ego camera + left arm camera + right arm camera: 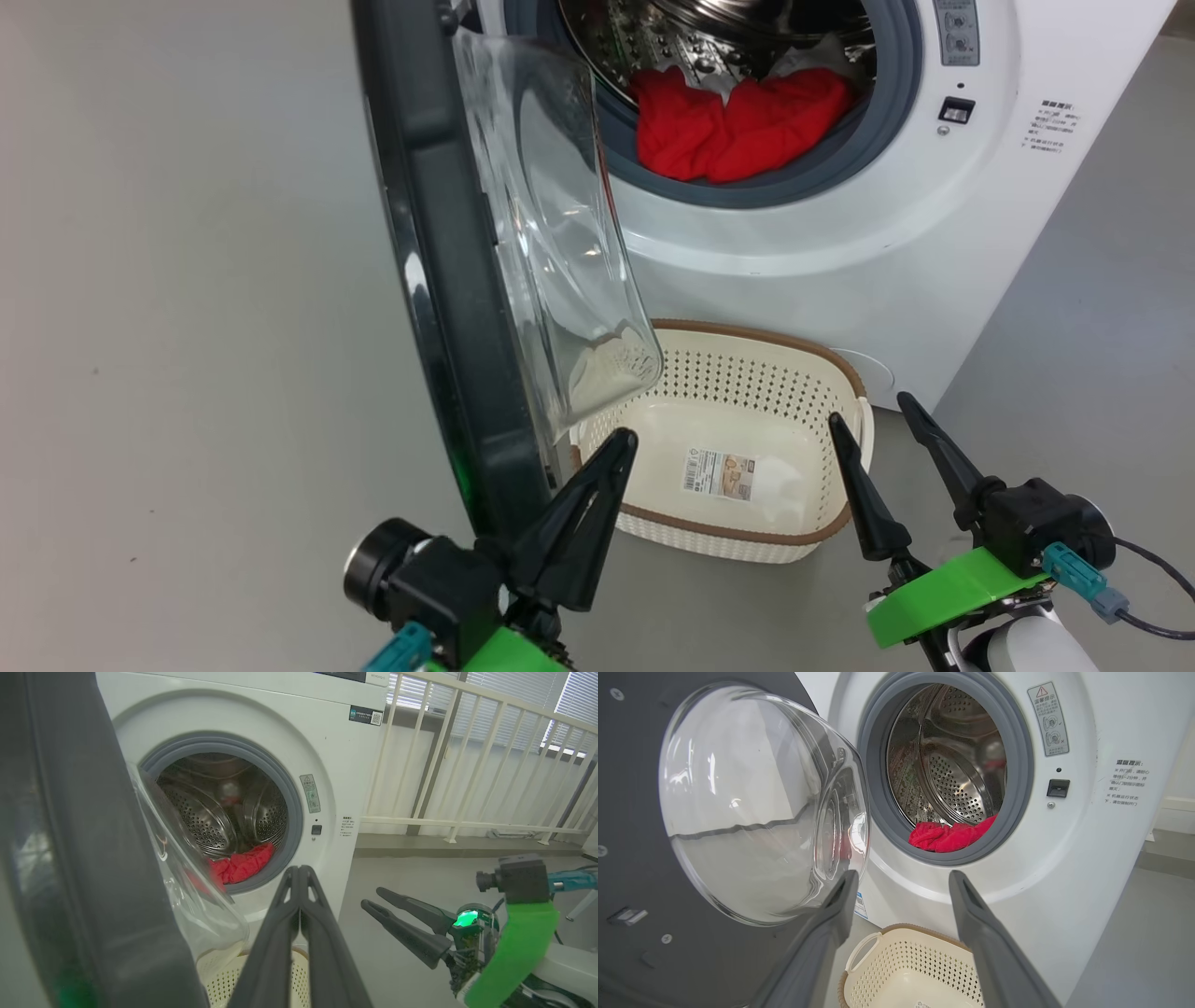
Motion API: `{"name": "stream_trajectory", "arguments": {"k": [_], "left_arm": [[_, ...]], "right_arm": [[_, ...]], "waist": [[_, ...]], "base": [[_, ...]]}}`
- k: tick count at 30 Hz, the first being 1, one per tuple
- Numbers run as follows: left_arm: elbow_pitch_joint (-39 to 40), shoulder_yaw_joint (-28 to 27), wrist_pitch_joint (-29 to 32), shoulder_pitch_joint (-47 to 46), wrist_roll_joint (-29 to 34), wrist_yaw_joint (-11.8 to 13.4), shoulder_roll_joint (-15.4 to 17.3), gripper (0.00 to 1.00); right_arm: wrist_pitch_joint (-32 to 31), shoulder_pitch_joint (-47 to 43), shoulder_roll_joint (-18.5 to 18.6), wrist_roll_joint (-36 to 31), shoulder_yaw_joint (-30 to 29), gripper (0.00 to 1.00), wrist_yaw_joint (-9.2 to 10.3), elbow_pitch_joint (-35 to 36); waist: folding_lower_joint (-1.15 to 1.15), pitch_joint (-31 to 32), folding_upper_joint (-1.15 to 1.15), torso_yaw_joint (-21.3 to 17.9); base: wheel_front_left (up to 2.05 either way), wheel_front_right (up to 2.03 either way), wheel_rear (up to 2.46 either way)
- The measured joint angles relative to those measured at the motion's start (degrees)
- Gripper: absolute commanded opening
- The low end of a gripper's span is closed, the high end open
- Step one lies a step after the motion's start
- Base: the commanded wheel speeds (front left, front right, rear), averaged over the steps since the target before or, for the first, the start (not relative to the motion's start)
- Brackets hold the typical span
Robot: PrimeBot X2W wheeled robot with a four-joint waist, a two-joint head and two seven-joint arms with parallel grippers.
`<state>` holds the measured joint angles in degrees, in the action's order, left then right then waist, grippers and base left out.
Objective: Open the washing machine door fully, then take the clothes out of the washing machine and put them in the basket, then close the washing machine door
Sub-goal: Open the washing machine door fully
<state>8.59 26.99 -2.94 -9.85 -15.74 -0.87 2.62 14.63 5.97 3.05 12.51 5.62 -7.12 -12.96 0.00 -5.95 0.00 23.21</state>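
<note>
The washing machine (822,224) stands with its door (439,280) swung out, edge-on toward me, the glass bowl (551,233) bulging right. Red clothes (738,126) lie at the drum's front lip, a bit of white cloth (803,61) behind them. The cream basket (747,467) sits on the floor below the opening, holding no clothes. My left gripper (621,443) is shut, right beside the door's lower edge and over the basket's near left corner. My right gripper (868,411) hangs open over the basket's right end. In the right wrist view the door (738,812), clothes (950,835) and basket (910,970) show.
Grey floor (187,373) spreads to the left of the door and right of the machine. A white railing (467,765) with blinds behind it stands beyond the machine's right side. A cable (1153,579) trails from my right wrist.
</note>
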Motion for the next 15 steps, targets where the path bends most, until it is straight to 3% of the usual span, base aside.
{"name": "stream_trajectory", "arguments": {"k": [8, 15], "left_arm": [[-3.0, -0.7, 3.0, 0.0, -0.1, 3.9, 0.0, 0.00], [-3.4, -1.5, 3.4, 0.0, -0.1, 5.3, 0.2, 0.00]], "right_arm": [[0.0, 0.0, 0.0, -0.1, 0.0, 1.00, 0.00, 0.0], [0.0, 0.0, 0.0, -0.2, -0.3, 1.00, 0.00, -0.1]], "waist": [[0.00, -1.1, 0.00, -0.5], [0.00, -1.5, 0.00, 0.0]], "base": [[0.00, 0.00, 0.00], [0.00, 0.00, 0.00]]}}
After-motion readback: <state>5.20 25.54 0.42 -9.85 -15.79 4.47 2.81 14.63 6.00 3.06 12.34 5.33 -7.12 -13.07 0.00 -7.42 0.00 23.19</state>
